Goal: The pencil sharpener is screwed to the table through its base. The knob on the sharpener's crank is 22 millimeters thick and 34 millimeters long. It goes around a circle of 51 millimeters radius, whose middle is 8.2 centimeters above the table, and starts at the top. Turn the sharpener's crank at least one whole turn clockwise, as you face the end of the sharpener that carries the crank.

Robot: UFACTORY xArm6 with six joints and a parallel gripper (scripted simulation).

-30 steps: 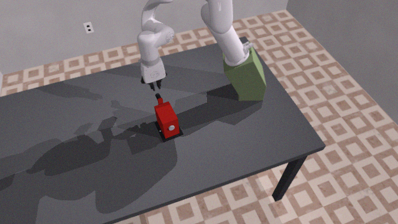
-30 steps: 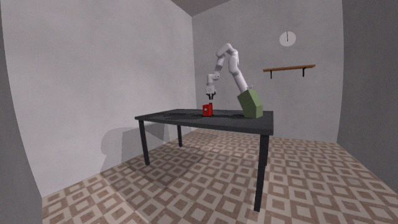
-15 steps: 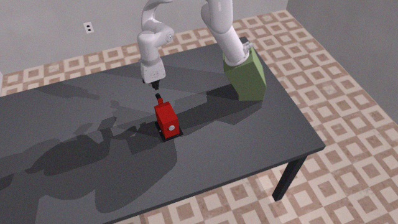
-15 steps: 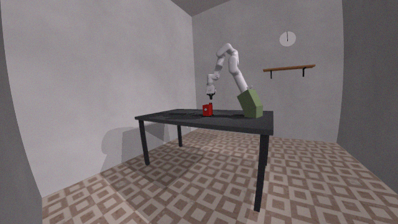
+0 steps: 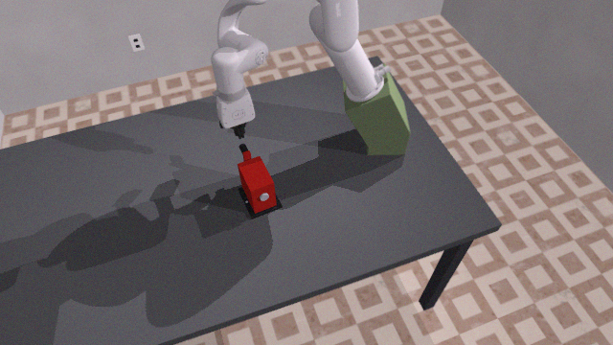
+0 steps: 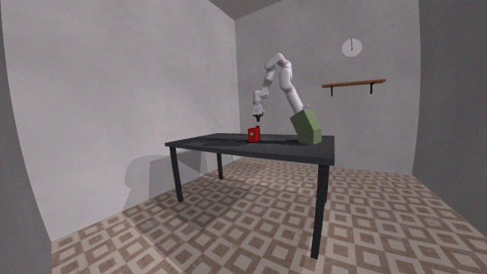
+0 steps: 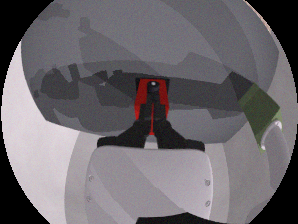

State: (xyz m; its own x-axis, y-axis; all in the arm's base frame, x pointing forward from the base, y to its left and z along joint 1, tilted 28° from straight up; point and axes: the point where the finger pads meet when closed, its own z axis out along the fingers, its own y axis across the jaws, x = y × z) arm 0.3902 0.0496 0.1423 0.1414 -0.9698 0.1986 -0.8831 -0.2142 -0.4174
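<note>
A wall outlet (image 5: 137, 42) sat at the far left. Next along, the hand (image 5: 239, 132) hung above the tabletop (image 5: 383, 225) with its fingers drawn together and nothing between them, poised over and apart from the black knob (image 5: 243, 147) at the top of the crank (image 5: 247, 155). Just below stood the red pencil sharpener (image 5: 257, 184) on its dark base (image 5: 275, 206), near the tabletop's middle. Further right, the arm rose from a green pedestal (image 5: 383, 120). In the wrist view the closed fingers overlapped the sharpener (image 7: 141, 96) beneath.
</note>
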